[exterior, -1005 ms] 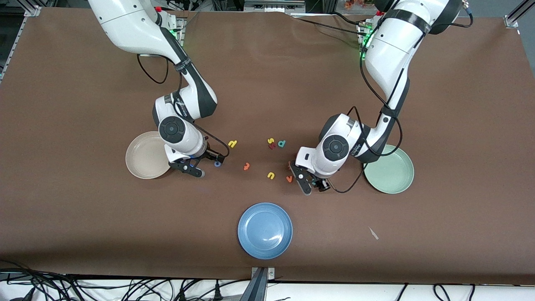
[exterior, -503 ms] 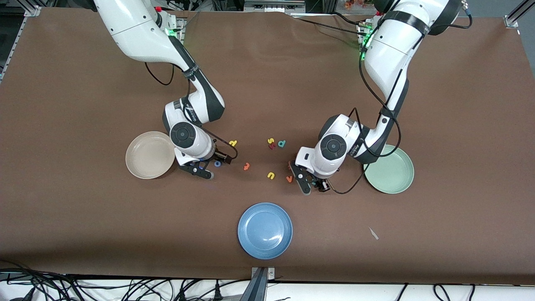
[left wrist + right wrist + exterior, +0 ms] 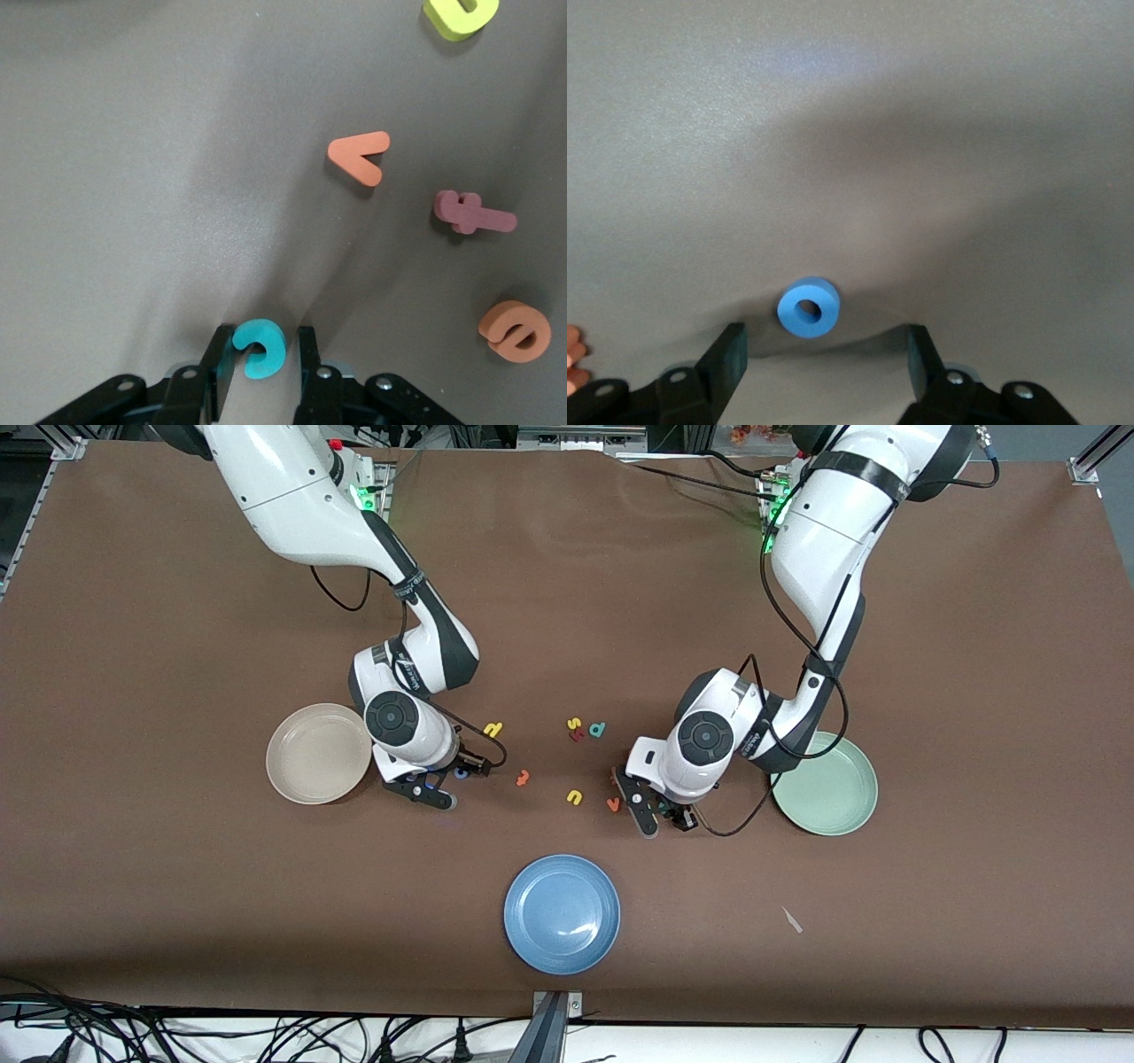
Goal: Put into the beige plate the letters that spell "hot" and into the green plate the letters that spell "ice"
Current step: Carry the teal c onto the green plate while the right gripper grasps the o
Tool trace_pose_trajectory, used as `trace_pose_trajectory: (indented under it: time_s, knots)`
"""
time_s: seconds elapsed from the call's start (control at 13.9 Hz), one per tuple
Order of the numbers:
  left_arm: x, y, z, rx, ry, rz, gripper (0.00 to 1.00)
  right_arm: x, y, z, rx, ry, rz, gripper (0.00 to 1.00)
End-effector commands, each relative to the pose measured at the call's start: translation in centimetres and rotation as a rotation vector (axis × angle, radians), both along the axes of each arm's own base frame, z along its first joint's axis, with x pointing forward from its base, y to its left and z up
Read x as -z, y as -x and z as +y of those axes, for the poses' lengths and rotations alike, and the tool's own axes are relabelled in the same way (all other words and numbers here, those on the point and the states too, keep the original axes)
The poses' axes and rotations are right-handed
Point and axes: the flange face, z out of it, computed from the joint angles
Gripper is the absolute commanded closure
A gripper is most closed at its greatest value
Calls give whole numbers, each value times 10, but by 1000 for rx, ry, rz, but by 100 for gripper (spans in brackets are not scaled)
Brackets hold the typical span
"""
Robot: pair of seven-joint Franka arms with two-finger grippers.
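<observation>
The teal "c" (image 3: 259, 348) lies on the table (image 3: 177, 886) between the left gripper's (image 3: 263, 363) fingers, which are nearly closed on its sides; a second earlier they stood wider. The letter is flat on the cloth, not lifted. Near it are seen the orange "v" (image 3: 359, 158), a dark red letter (image 3: 472, 212) and the orange "e" (image 3: 514, 330). The blue "o" (image 3: 808, 307) lies flat between the right gripper's (image 3: 824, 350) widely spread fingers, untouched; that gripper has been lowered beside the beige plate (image 3: 317, 753). The green plate (image 3: 833, 788) holds nothing.
</observation>
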Motion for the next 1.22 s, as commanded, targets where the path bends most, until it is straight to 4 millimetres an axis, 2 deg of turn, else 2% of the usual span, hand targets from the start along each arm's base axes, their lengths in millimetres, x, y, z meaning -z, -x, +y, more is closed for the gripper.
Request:
trace_pose_trajectory:
  time_s: [0.0, 0.07, 0.22, 0.36, 0.43, 0.57, 0.72, 0.79, 1.01, 1.08, 1.15]
  knots:
    - [3, -4, 0, 25, -15, -18, 90, 2, -5, 4, -20, -13, -5, 28]
    - [2, -5, 0, 25, -15, -18, 100, 2, -5, 3, -27, -14, -4, 33]
    - [-6, -7, 2, 16, -14, -21, 100, 1, -7, 2, -36, -19, -6, 35]
    - [-34, -11, 8, 4, -22, -14, 100, 0, -10, 1, -39, -22, -11, 37]
    - [-50, -12, 18, -14, -38, 14, 100, 1, -11, 2, -41, -24, -12, 39]
    - [-82, -16, 42, -57, -66, 61, 100, 2, -12, 1, -57, -25, -13, 46]
    - [-108, -23, 78, -107, -83, 103, 100, 1, -16, -1, -54, -28, -17, 49]
    - [-111, -24, 98, -143, -85, 144, 100, 2, -15, -1, -53, -28, -16, 49]
    - [-110, -11, 134, -178, -131, 245, 100, 4, -15, -1, -59, -25, -15, 56]
    - [-107, -13, 156, -201, -146, 269, 100, 5, -16, -1, -58, -24, -16, 59]
    - [-102, -18, 189, -235, -139, 295, 100, 6, -16, -1, -57, -25, -14, 60]
